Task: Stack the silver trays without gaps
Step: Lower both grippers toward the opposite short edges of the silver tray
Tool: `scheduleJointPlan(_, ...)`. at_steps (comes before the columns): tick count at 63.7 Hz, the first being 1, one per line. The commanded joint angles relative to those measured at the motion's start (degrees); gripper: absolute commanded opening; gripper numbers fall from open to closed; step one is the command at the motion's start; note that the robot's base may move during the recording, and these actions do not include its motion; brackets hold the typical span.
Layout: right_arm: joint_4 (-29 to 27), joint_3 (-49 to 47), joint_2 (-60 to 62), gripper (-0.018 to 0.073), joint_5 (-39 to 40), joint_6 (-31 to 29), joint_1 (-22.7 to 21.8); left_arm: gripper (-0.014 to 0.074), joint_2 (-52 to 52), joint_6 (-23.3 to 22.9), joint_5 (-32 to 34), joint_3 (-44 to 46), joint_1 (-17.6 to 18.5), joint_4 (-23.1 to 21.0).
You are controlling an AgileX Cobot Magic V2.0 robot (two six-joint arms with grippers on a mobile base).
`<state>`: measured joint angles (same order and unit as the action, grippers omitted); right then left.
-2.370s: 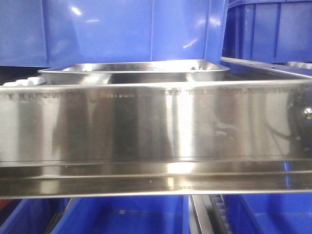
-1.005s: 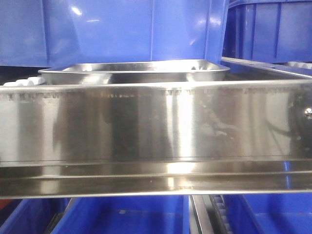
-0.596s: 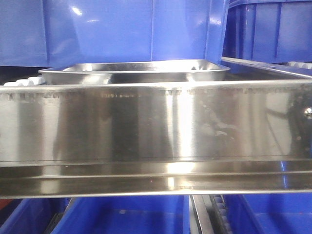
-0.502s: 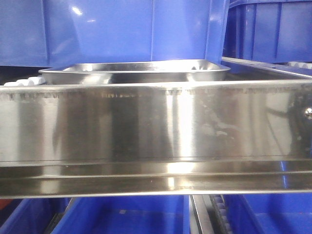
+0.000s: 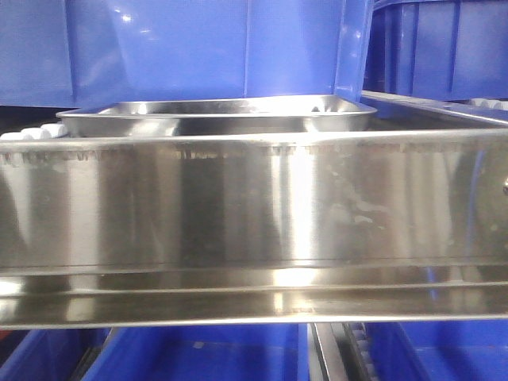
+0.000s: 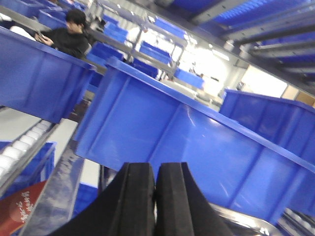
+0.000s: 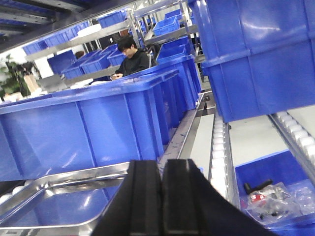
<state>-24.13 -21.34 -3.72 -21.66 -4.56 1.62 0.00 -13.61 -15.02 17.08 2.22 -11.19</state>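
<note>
A silver tray [image 5: 214,115] lies on the shelf behind the steel rail, with only its rim and far wall showing in the front view. In the right wrist view the tray [image 7: 59,201] lies low at the left and mirrors the blue bin behind it. My right gripper [image 7: 162,169] is shut and empty, just right of the tray's near corner. In the left wrist view my left gripper [image 6: 155,169] is shut and empty, and a strip of tray rim [image 6: 246,223] shows at its lower right. No gripper shows in the front view.
A broad steel shelf rail [image 5: 254,206] with a screw [image 5: 506,188] fills the front view. Large blue bins [image 5: 198,48] stand right behind the tray, and they also show in the left wrist view [image 6: 197,142]. White rollers [image 7: 219,147] run beside a lower bin holding small bagged parts [image 7: 275,196].
The front view has shifted slightly, so the tray and rail look a little nearer and the screw sits at the right edge. The tray has not moved on the shelf.
</note>
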Motion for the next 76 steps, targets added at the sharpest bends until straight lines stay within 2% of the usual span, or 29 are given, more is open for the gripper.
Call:
scheduleJointPlan(1, 0.7, -3.4, -4.4, -0.0079, -1.0, -1.0, 0.2, 0.0004, 0.0, 0.6, -1.8, 2.0, 0.4, 0.0)
scheduleJointPlan(9, 0.7, -9.4, -10.7, -0.0079, -2.9, -1.2, 0.2, 0.0004, 0.0, 1.4, -5.9, 3.2, 0.4, 0.0)
scheduleJointPlan(14, 0.7, -14.1, -15.5, -0.0079, -6.5, -4.5, 0.2, 0.0004, 0.0, 3.3, -8.4, 4.2, 0.4, 0.0)
scheduleJointPlan(19, 0.7, -18.7, -20.7, -0.0079, -13.3, -8.9, 0.4, 0.0004, 1.4, 6.2, -12.2, 5.8, 0.4, 0.0)
scheduleJointPlan(24, 0.7, -22.3, -26.1, -0.0079, -17.0, -10.3, 2.0, 0.0004, 5.3, 7.0, -16.5, 7.5, 0.4, -0.1)
scheduleJointPlan(32, 0.7, -25.9, -32.3, -0.0079, -17.0, -10.3, 5.6, 0.0004, 12.7, 10.9, -20.0, 11.5, 0.4, -1.1)
scheduleJointPlan(37, 0.7, -27.4, -36.0, -0.0079, -19.1, -10.3, 7.1, 0.0003, 16.7, 12.8, -18.5, 14.9, 0.8, -4.7)
scheduleJointPlan(42, -0.1, -28.4, -39.5, -0.0079, -20.9, -10.3, 8.4, 0.0002, 21.6, 13.2, -14.7, 18.9, 2.7, -12.1)
scheduleJointPlan(44, -0.4, -28.6, -40.7, -0.0078, -20.9, -10.3, 9.0, 0.0002, 23.5, 13.6, -14.3, 20.3, 3.4, -13.2)
scheduleJointPlan(49, -0.6, -29.8, -44.0, -0.0078, -21.2, -6.9, 10.3, 0.0002, 30.2, 13.6, -16.3, 24.7, 5.5, -12.5)
scheduleJointPlan(54, -0.6, -31.9, -47.1, -0.0078, -22.9, -4.1, 11.1, 0.0001, 36.7, 13.6, -20.9, 30.7, 7.4, -9.5)
scheduleJointPlan(63, 1.6, -36.0, -51.6, -0.0078, -24.4, -0.1, 12.7, -0.0008, 44.0, 13.6, -24.7, 38.5, 9.5, -9.5)
scheduleJointPlan(70, 8.6, -38.8, -53.2, -0.0078, -23.2, 7.2, 15.8, -0.0008, 48.0, 13.6, -25.0, 42.0, 10.2, -9.0)
scheduleJointPlan(76, 18.2, -41.4, -54.3, -0.0078, -22.7, 14.9, 20.4, -0.0008, 51.0, 13.6, -24.6, 42.4, 10.3, -9.2)
